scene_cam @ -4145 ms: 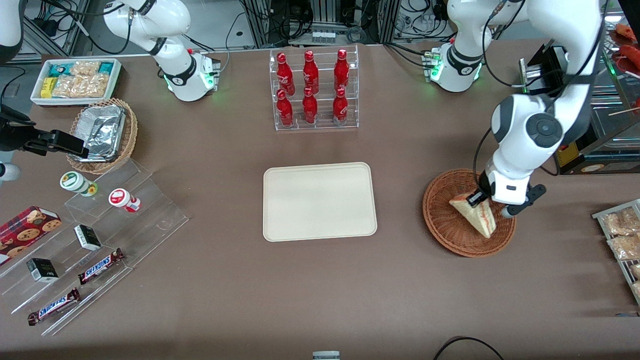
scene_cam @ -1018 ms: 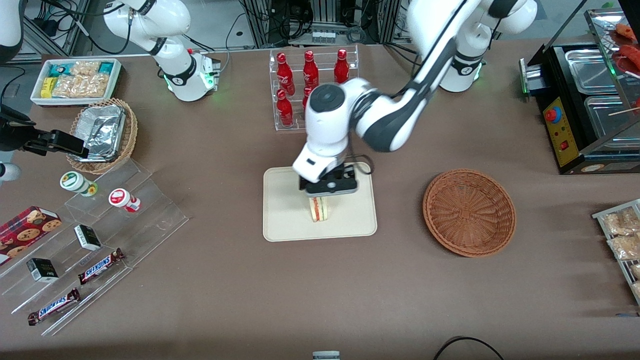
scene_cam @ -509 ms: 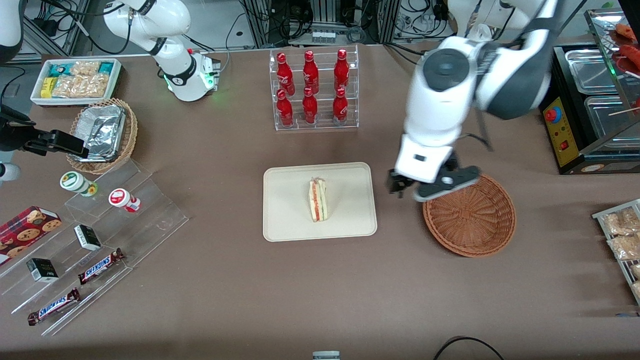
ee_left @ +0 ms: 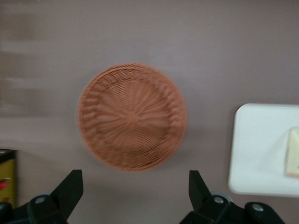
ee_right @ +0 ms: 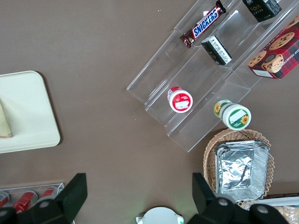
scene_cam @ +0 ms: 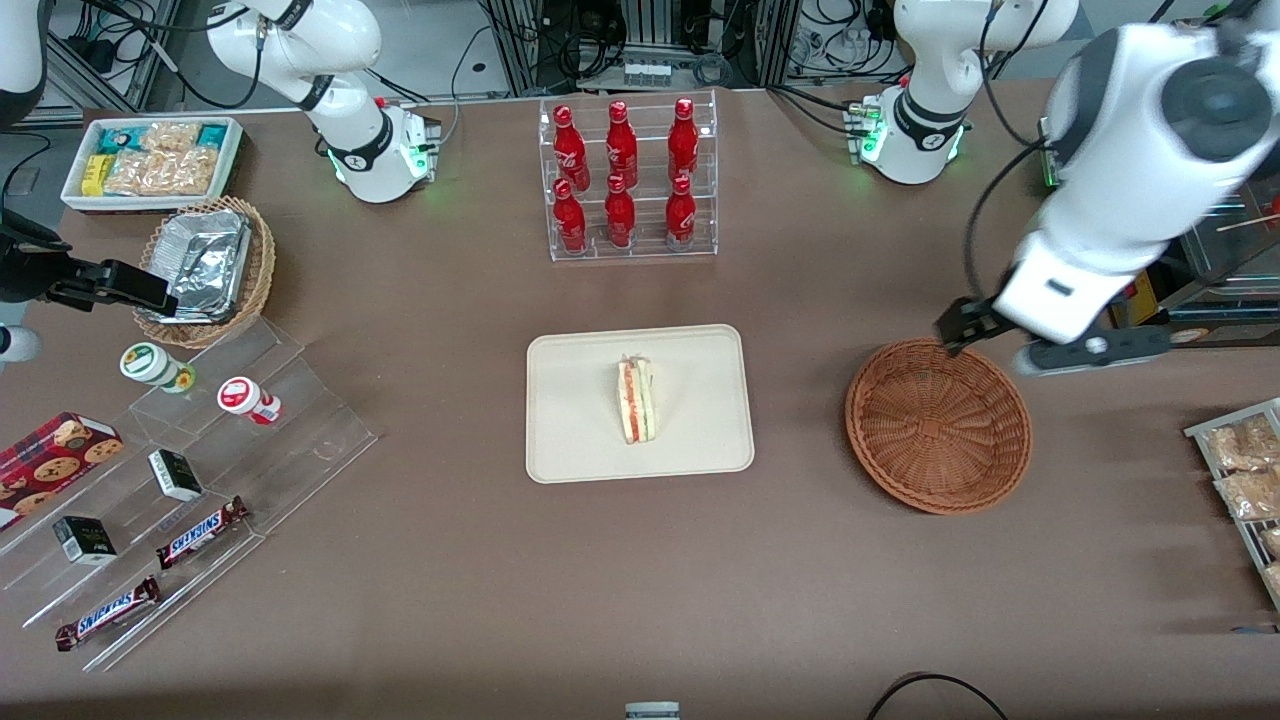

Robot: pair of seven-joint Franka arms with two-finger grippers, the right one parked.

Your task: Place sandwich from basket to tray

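The task looks done, judging by how things lie: the sandwich (scene_cam: 636, 402) stands on edge near the middle of the tray (scene_cam: 570, 450), its red and green filling showing as a stripe; the basket (scene_cam: 938, 425) holds nothing; nothing seems left except perhaps for the arm to go to rest.

The claw (scene_cam: 1045, 342) hangs in the air with its fingers spread wide and nothing between them; in the wrist view both dark fingertips (ee_left: 70, 187) stand well apart, with bare brown worktop (ee_left: 140, 28) between them; the claw (ee_left: 135, 193) looks straight down from high above.

Relative to the claw: the basket (ee_left: 131, 116) lies below it, a little nearer the front camera and slightly toward the parked arm's end; the tray (ee_left: 261, 149) sits well away from the claw, farther toward the parked arm's end, with the basket between them; the sandwich (ee_left: 293, 158) shows only as a pale sliver.

The working arm's white forearm rises from the claw toward its own end of the worktop (scene_cam: 640, 600), its wrist tilted, clear of everything.
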